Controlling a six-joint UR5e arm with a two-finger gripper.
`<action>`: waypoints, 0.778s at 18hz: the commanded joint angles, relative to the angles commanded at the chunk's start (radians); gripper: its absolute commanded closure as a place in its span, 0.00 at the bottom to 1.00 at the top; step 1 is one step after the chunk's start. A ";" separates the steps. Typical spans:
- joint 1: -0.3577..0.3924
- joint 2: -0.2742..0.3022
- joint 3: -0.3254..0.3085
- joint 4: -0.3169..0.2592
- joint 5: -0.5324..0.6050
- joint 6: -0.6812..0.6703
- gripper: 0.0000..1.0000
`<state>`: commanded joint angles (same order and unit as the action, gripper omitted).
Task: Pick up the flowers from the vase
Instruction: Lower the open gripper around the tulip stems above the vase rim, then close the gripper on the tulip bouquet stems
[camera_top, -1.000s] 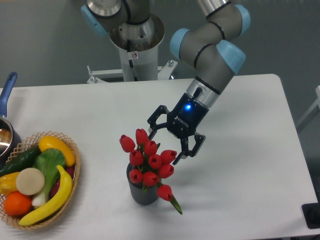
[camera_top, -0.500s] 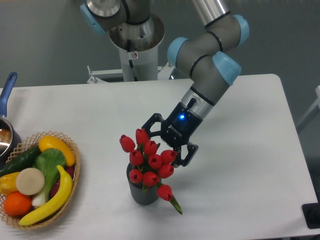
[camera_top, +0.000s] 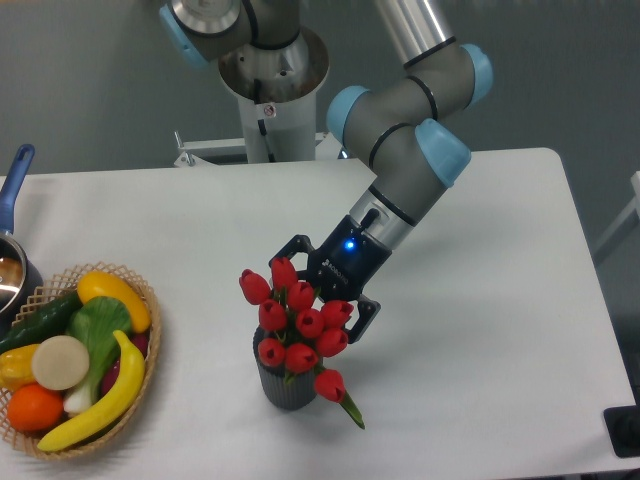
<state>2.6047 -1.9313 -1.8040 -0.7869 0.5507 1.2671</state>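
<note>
The flowers, a bunch of red tulips with green leaves, stand in the vase, a short dark grey ribbed cylinder near the table's front. One tulip droops over the vase's right side. My gripper comes in from the upper right, open, with one finger by the top tulips and the other by the right-hand blooms. Its fingers straddle the upper right of the bunch. The stems are only partly hidden inside the vase.
A wicker basket with a banana, an orange, a cucumber and other fruit sits at the front left. A blue-handled pot shows at the left edge. The robot's base stands behind the table.
The gripper has moved down and to the left, from beside the bunch to around its upper right blooms. It has stayed open. The flowers and the vase have not moved.
</note>
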 joint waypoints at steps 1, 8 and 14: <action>0.000 -0.003 0.002 0.000 -0.012 -0.002 0.00; 0.003 -0.005 0.002 0.000 -0.037 0.000 0.00; 0.008 -0.003 0.000 -0.002 -0.037 -0.002 0.33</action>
<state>2.6124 -1.9343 -1.8040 -0.7885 0.5139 1.2655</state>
